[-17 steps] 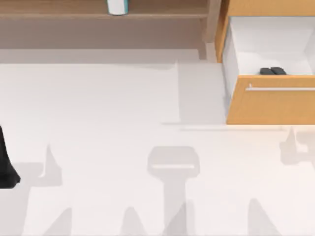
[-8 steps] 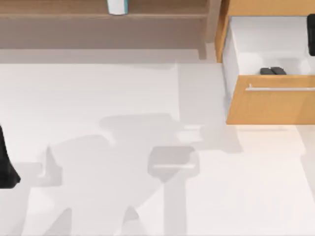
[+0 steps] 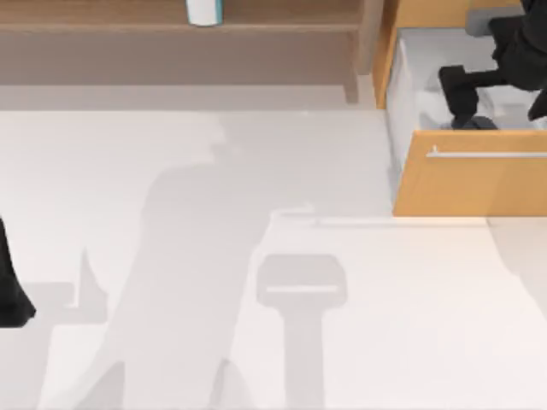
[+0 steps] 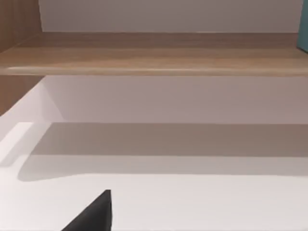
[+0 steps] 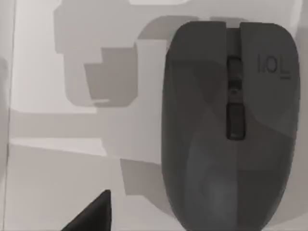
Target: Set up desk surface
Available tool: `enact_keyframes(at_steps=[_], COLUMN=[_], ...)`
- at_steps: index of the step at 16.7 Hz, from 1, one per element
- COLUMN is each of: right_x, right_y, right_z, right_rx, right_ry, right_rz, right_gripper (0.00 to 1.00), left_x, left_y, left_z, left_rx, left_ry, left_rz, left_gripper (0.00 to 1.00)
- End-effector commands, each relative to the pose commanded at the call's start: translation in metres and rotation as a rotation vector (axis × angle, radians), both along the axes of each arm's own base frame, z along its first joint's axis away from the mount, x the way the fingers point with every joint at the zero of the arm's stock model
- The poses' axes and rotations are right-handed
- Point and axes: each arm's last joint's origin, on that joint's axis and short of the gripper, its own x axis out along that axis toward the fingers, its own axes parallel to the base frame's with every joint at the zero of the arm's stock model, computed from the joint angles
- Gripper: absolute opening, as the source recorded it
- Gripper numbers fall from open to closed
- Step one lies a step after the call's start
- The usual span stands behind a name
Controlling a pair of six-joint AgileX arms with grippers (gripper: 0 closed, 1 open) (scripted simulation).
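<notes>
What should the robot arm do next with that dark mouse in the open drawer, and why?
Probably lower the right end effector a little further, straight down onto the mouse. It hangs inside the open drawer right above the mouse, which lies flat on the drawer floor, not yet gripped. The desk surface waits outside, and the left arm sits parked at the table's left edge.

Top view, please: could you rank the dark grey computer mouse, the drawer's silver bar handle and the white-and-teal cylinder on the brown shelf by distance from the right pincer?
1. Dark grey computer mouse, in the open drawer, under the right pincer.
2. Silver bar handle, on the drawer front.
3. White-and-teal cylinder, on the shelf, far left.
</notes>
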Motion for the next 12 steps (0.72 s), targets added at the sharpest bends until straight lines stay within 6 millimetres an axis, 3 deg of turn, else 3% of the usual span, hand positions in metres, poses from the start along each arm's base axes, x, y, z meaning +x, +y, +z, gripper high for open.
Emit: enact_keyframes(at_steps=[4, 12], right_x=[0.018, 0.019], right_y=[0.001, 0.001], right_z=[-0.03, -0.032], right_rx=[-0.011, -0.011], right_ry=[0.086, 0.091], right_rz=[-0.007, -0.009], right_gripper=[1.0, 1.0], left_x=[0.0, 0.0], left_y=[0.0, 0.0], left_z=[0.0, 0.0], left_rx=[0.0, 0.0], left_ry=[0.0, 0.0], left_rz=[0.0, 0.0], left_gripper=[1.0, 1.0])
